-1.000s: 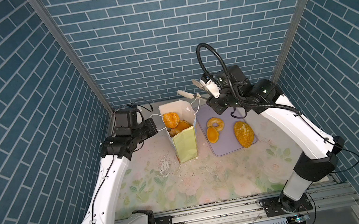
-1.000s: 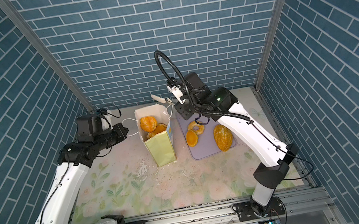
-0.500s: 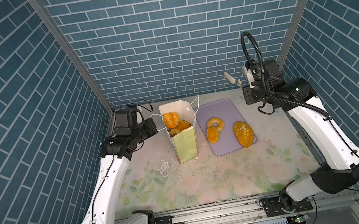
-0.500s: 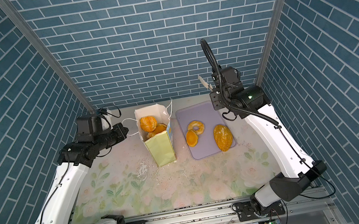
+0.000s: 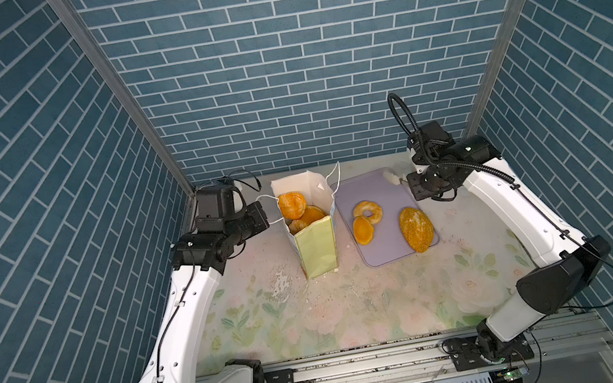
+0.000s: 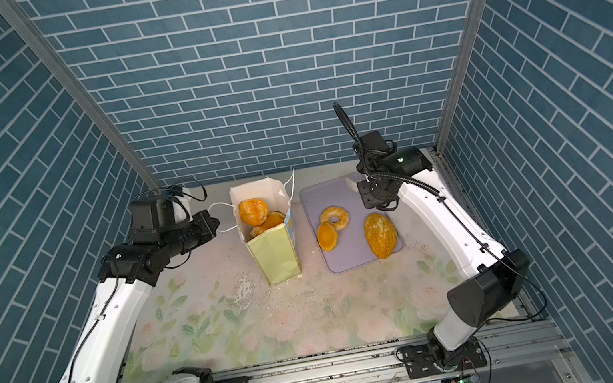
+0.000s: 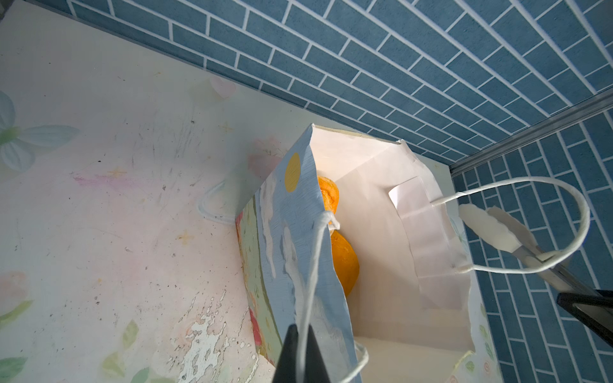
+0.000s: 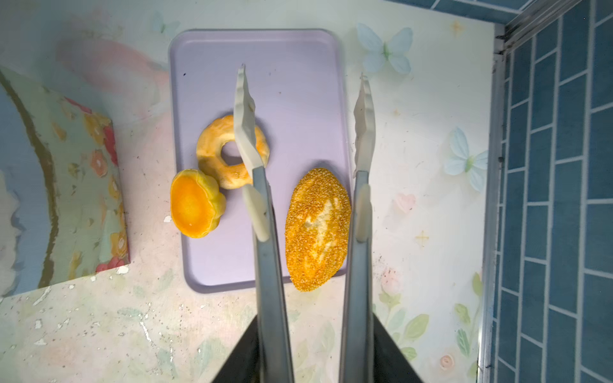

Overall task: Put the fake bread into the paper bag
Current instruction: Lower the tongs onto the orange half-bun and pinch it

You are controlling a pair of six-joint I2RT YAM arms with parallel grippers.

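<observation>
Take the lilac tray [image 5: 378, 189] as a dial, with twelve toward the back wall. Nearest, at five o'clock, the seeded loaf [image 5: 416, 228] lies with its end over the rim. It is the widest piece left, and I judge it the likeliest to slip out of a pinch or jam crosswise in the bag's mouth. At eight o'clock a round bun [image 5: 363, 229] overhangs the side rim and touches the ring doughnut [image 5: 369, 211] just beyond it. Lifting either one could drag the other onto the surface [image 5: 359, 318].

At nine o'clock, just beside the tray, the paper bag [image 5: 316, 247] stands upright. Bread is already piled inside, with the top bun [image 5: 292, 204] close to the rim. Little room looks left, so a piece let go from high up may bounce out.

The left fingers [image 7: 287, 358] are clenched on the bag's cord handle [image 7: 314, 265]. Nothing else steadies the bag, so a pull there could tip it or fold the mouth shut. The opposite handle [image 7: 586, 217] loops out on the tray side, where it might snag an incoming piece.

Farthest, at one o'clock, the right fingers [image 8: 242, 361] are clasped around a pair of tongs [image 8: 268, 265]. The white tips stand apart with nothing between them. If they close off-centre on the foam, the piece could roll free.
</observation>
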